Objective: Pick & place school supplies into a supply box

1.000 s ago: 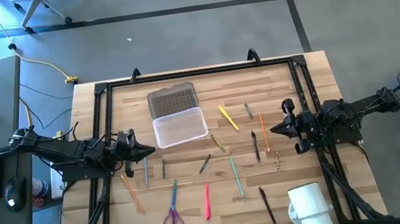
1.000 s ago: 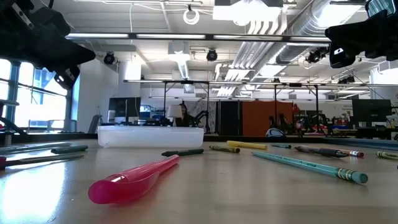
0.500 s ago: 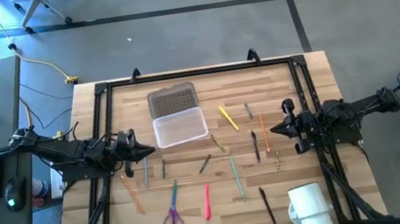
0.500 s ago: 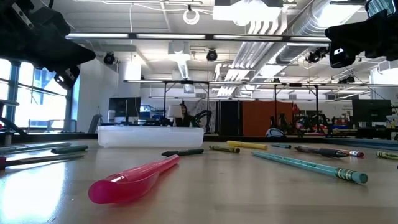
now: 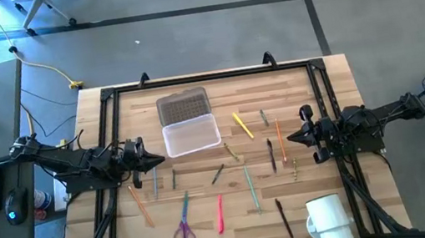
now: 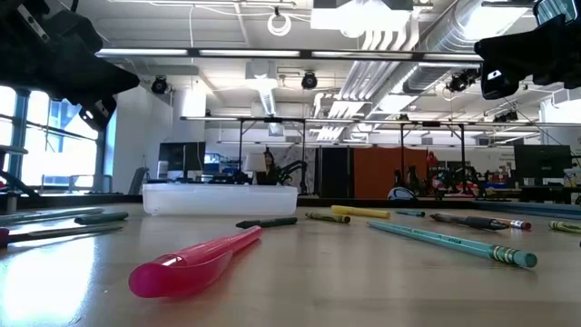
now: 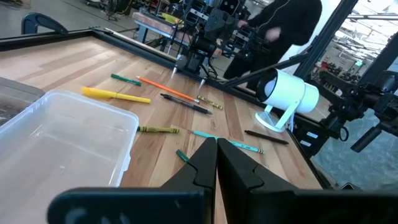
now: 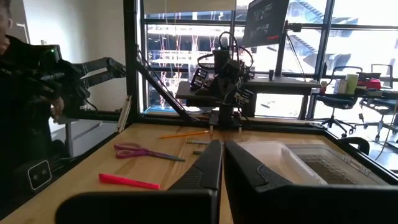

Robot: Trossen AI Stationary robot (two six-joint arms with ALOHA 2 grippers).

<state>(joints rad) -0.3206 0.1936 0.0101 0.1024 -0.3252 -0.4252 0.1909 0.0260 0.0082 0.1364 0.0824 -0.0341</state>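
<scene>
Nothing's getting picked yet, looks like the very start: the pink pen (image 6: 195, 262) is lying closest, the scissors (image 5: 183, 224) beside it, other pens scattered mid-table, and the supply box (image 5: 191, 135) is sitting empty toward the back. Left gripper (image 5: 145, 157) and right gripper (image 5: 299, 134) are both hovering clenched and empty-handed, so either needs to open up and drop onto a pen.
</scene>
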